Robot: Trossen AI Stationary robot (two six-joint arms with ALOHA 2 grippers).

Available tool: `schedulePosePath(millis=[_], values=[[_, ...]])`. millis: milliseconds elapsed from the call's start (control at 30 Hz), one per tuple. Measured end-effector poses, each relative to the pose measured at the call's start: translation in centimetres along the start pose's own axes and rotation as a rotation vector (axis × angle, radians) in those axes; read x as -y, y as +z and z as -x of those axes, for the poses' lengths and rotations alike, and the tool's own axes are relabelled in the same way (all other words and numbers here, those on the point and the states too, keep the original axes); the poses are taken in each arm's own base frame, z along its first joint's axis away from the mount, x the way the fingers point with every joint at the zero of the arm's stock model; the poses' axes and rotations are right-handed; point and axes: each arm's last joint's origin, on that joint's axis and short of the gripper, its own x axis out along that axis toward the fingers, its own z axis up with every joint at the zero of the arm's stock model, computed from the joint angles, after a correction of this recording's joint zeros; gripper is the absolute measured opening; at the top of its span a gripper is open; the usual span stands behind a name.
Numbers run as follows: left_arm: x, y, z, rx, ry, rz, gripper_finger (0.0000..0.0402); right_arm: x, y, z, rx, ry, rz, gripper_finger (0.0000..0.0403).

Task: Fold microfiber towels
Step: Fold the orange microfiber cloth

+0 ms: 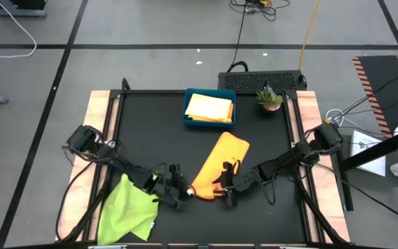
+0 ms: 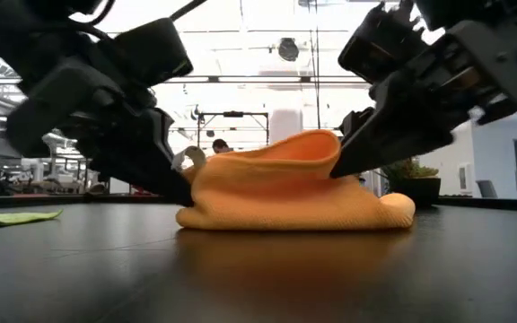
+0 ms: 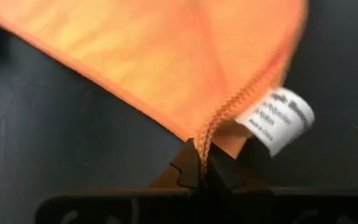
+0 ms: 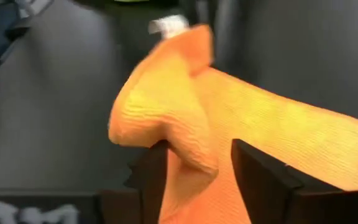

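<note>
Pinching the near corner of the orange towel [image 1: 218, 164], our left gripper [image 1: 183, 194] has its fingers [image 3: 191, 171] pressed together on the stitched hem, just beside the white care label [image 3: 277, 120]. We see that towel lying folded in a long strip on the black table [image 1: 268, 138], running from the front middle up toward the blue tray [image 1: 210, 119]. From table height the cloth [image 2: 285, 193] sits as a low mound, its top edge lifted at the side where our right arm comes in.

Our right gripper [image 1: 228, 185] is at the towel's near edge on the other side, and its fingers [image 4: 257, 177] stand apart with a raised hump of orange cloth [image 4: 166, 118] between them; we cannot tell whether the pads touch the fabric.

A lime green towel [image 1: 128, 209] lies crumpled at the front left of the table, beside our left arm. A yellow towel [image 1: 209, 108] rests folded inside the blue tray at the back middle. A small potted plant [image 1: 269, 97] stands on the table to the right of the tray
</note>
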Motion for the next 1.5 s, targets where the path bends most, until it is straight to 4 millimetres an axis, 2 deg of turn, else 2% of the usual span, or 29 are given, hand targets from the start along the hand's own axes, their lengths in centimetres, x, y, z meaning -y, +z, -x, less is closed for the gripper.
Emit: schedulePosePath(millis=[200, 333, 567, 800, 1100, 1500], values=[[-0.8, 0.2, -0.4, -0.009, 0.000, 0.032, 0.0005, -1.1, -0.4, 0.3, -0.016, 0.049, 0.046, 0.0221], [-1.3, 0.4, -0.6, -0.011, 0.009, 0.049, 0.0003, -2.0, -0.3, 0.5, 0.023, 0.056, 0.128, 0.0238], [-1.7, 0.5, -0.8, -0.012, 0.019, 0.103, 0.0006, -3.0, 0.2, 0.9, 0.138, -0.052, 0.267, 0.0240], [-2.0, 0.6, -0.9, -0.013, 0.027, 0.153, 0.0011, -3.4, 0.1, 0.5, 0.184, -0.033, 0.258, 0.0240], [-2.7, 0.7, -1.3, -0.032, 0.001, 0.224, 0.0004, -4.8, 0.1, -1.4, 0.195, -0.070, 0.278, 0.0240], [-3.8, 1.0, -1.7, -0.034, 0.020, 0.269, 0.0007, -6.7, 0.5, -1.1, 0.208, -0.026, 0.300, 0.0240]])
